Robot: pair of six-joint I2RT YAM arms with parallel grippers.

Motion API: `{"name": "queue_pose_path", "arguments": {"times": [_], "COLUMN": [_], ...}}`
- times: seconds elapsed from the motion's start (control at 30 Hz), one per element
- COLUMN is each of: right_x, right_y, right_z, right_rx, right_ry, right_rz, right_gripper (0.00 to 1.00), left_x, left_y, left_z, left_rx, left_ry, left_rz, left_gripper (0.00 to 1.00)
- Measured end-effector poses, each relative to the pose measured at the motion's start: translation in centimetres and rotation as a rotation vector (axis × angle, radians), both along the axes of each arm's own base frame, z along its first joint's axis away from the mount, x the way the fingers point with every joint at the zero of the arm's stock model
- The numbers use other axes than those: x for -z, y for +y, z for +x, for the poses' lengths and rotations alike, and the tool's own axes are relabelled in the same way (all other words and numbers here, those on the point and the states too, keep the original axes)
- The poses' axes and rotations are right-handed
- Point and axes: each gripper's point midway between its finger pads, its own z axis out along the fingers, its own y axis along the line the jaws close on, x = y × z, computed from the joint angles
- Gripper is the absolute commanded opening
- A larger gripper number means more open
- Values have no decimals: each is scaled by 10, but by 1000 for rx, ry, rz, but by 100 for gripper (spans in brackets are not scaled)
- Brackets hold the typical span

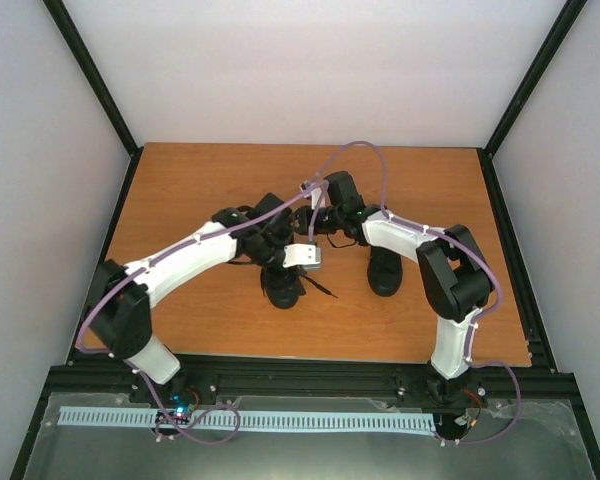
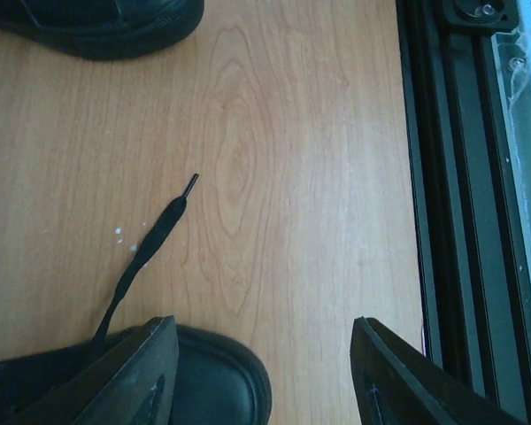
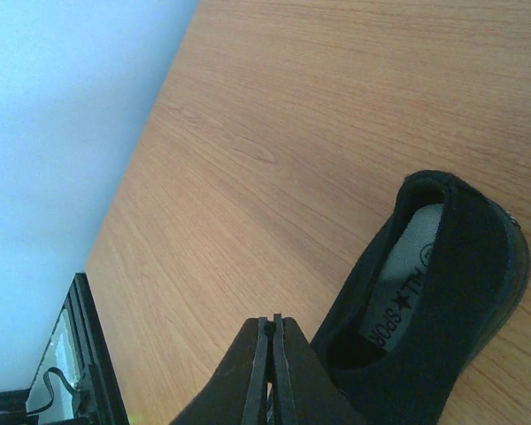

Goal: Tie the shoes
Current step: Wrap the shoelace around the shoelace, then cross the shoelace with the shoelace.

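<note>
Light was even, diffuse; shadows faint. Overhead view soft, hazy; black canvas sneakers (image 1: 283, 287) lost detail. Wrist views sharper: orange-brown wooden tabletop (image 2: 274, 177) grain crisp; pale wall (image 3: 62, 133) bluish.

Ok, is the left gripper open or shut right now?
Open: the left gripper has its fingers wide apart, with the table showing between them, gripping nothing.

The wooden table (image 1: 180, 190) bore a left shoe (image 1: 282, 288) and right shoe (image 1: 384, 273) side by side, one lace (image 2: 150, 237) trailing on the wood.
</note>
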Motion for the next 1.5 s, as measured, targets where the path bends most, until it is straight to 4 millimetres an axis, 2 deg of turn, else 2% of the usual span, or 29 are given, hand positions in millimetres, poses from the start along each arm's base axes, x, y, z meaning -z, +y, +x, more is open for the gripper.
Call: {"name": "queue_pose_path", "arguments": {"times": [0.1, 0.17, 0.2, 0.23, 0.3, 0.37, 0.47, 0.57, 0.77, 1.03, 1.23, 1.37, 1.5], "right_x": [0, 0, -1, -1, -2, -4, -5, -5, -5, -5, -6, -6, -6], "right_y": [1, 2, 2, 2, 3, 4, 5, 5, 5, 5, 5, 5, 6], "right_z": [0, -1, -1, -1, -1, -2, -3, -3, -3, -4, -4, -4, -6], "right_rx": [-7, -13, -15, -18, -21, -25, -33, -35, -36, -39, -39, -40, -48], "right_ry": [2, 4, 4, 5, 4, 4, 5, 6, 6, 7, 7, 8, 10], "right_rz": [4, 7, 9, 11, 14, 19, 24, 25, 26, 28, 28, 29, 33], "right_gripper": [3, 3, 3, 3, 3, 3, 3, 3, 3, 3, 3, 3, 3], "left_x": [-21, -34, -35, -33, -16, 9, 42, 57, 59, 56, 63, 62, 61], "left_y": [15, 34, 45, 56, 79, 86, 84, 82, 83, 84, 78, 75, 73], "left_z": [5, 26, 40, 57, 84, 95, 103, 116, 133, 143, 145, 142, 143], "left_rx": [8, -48, -86, -127, -193, -205, -193, -195, -209, -205, -195, -190, -202], "left_ry": [-60, -114, -143, -189, -250, -264, -254, -272, -293, -261, -220, -198, -178], "left_rz": [-51, -90, -96, -98, -65, -26, 13, 24, 11, -32, -52, -68, -77], "left_gripper": [47, 46, 50, 54, 57, 57, 57, 53, 49, 59, 60, 47, 24]}}
